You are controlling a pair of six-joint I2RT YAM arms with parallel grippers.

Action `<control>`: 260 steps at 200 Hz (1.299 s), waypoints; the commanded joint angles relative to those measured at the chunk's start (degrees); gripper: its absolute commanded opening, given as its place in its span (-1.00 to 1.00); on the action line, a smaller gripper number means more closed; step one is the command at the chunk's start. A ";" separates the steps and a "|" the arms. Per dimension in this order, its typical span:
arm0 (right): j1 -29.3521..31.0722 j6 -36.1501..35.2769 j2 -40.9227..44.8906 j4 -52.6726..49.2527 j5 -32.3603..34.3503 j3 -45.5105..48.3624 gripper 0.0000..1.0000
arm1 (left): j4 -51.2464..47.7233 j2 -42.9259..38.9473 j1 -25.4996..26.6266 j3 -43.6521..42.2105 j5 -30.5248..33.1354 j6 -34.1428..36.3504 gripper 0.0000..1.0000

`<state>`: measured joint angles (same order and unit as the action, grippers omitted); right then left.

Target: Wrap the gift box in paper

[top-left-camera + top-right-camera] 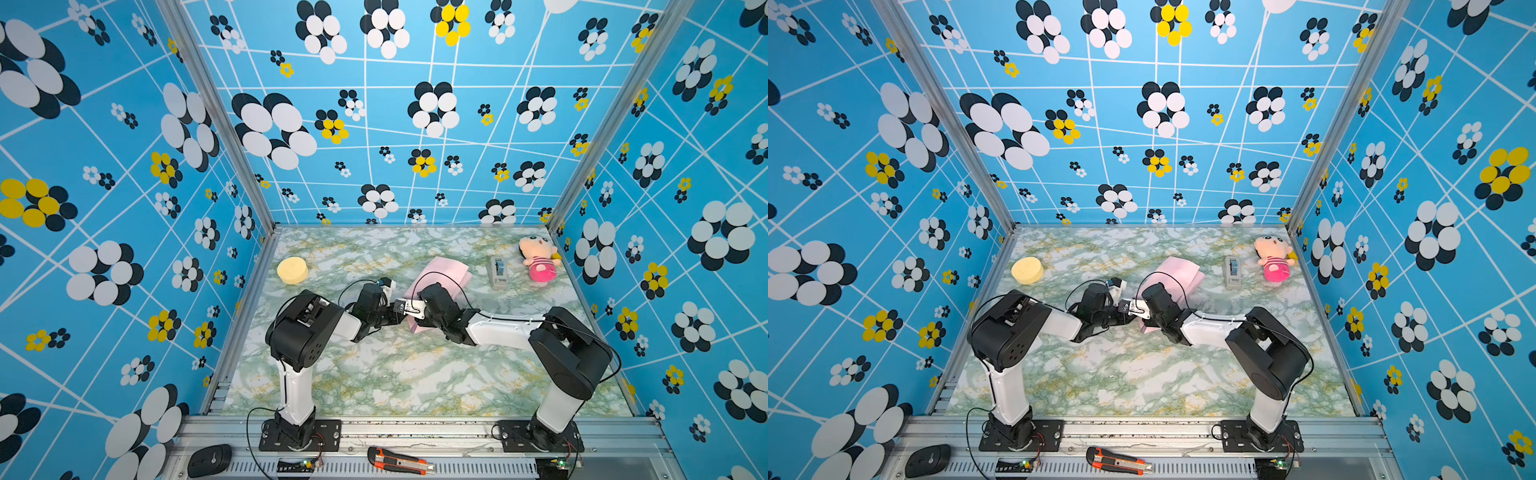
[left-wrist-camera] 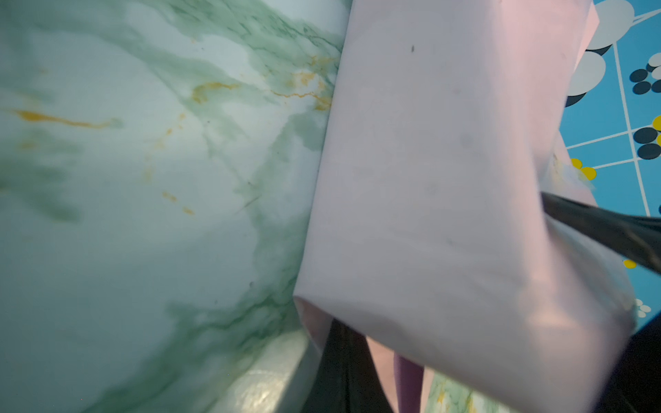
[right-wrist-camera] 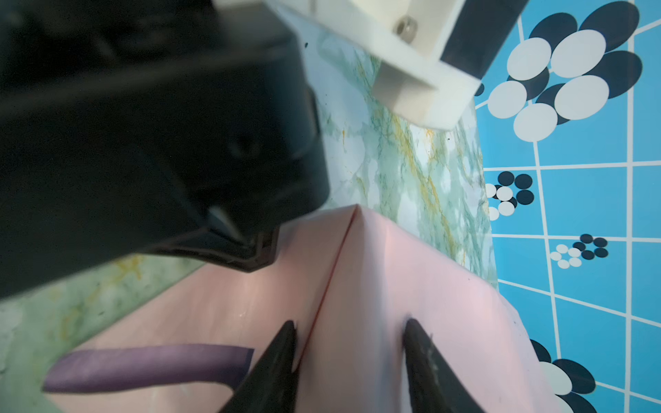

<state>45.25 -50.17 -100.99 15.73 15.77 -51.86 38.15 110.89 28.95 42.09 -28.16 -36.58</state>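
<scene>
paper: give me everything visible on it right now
The paper is a thin creased sheet, pale pink outside, with a lilac strip showing at one fold. It lies on the table, wrapped around the gift box. The right gripper stands open astride the paper, fingers against it; the shut left gripper meets its edge.

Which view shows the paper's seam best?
Right wrist: the paper fills the lower half, its seam sharp between the claws. Left wrist shows one blurred face; both top views show only bits behind the arms.
</scene>
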 commanded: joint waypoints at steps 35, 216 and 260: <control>-0.10 0.79 0.44 -2.02 -0.74 1.32 -0.03 | -9.28 1.42 0.39 -1.84 -3.53 2.01 -1.00; -0.15 0.95 0.62 -1.93 -0.48 1.31 -0.06 | -19.84 -0.15 2.85 -5.26 -7.42 5.54 -1.00; -0.08 0.87 0.80 -1.91 -0.73 1.59 -0.06 | -21.42 -1.52 3.83 -7.07 -8.06 6.06 -1.00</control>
<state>45.25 -50.17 -100.77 15.75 15.75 -51.77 30.68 107.57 31.31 39.35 -36.77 -32.10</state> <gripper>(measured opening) 0.471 0.049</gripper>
